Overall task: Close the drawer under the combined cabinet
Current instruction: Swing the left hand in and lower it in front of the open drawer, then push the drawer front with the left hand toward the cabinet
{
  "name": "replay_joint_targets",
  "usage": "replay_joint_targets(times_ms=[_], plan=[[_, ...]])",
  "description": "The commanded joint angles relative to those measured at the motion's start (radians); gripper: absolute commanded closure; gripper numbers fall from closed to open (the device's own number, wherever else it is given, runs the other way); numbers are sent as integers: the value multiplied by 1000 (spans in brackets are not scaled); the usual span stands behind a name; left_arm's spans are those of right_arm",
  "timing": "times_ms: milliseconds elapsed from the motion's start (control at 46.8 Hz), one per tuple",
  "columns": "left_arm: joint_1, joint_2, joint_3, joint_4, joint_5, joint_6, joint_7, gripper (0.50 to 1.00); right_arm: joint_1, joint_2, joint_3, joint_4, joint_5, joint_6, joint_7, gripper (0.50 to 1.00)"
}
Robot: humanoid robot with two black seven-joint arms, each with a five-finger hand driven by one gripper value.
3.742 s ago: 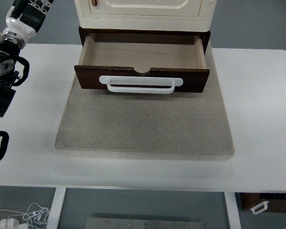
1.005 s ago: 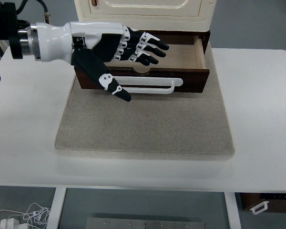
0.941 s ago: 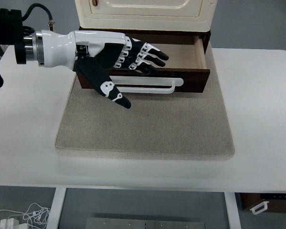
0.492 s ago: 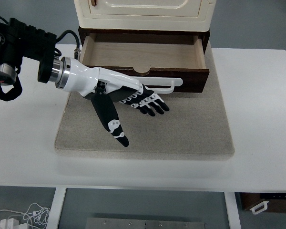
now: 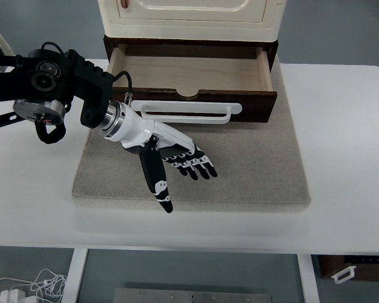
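The drawer (image 5: 189,79) is seen pulled out beneath the cream cabinet (image 5: 191,16), at the far edge of a grey mat (image 5: 240,164) laid on the white table (image 5: 347,158). In front of it, over the mat, the left hand (image 5: 170,154) is held with fingers (image 5: 196,165) spread wide, nothing grasped. A dark brown front with a white handle (image 5: 186,110) is shown. Its pale wooden interior is seen empty.

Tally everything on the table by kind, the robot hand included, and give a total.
Cabinet: 1
Open drawer: 1
White drawer handle: 1
Beige mat: 1
Left robot hand, open over the mat: 1
Total: 5
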Motion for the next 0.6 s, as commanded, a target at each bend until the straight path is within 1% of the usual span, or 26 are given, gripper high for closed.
replay_joint_targets(times_ms=[0,86,235,321,492,577], plan=[[5,-13,-2,20,1,8,34,500,1,0,0,0,-1,-1,0,548],[7,-28,-3,44,-1,9,54,500,1,0,0,-2,-1,-1,0,548],[-8,-51,-14,69,-1,11,63,500,-1,0,0,-2,-1,-1,0,548],[-13,-64,-17,81,-2,11,85,500,-1,0,0,0,-1,1,0,548],[-11,-84,-23,92,1,14,106,500,-1,0,0,0,1,-1,0,548],[-13,-96,-25,118,1,14,115,500,-1,0,0,0,-1,1,0,548]])
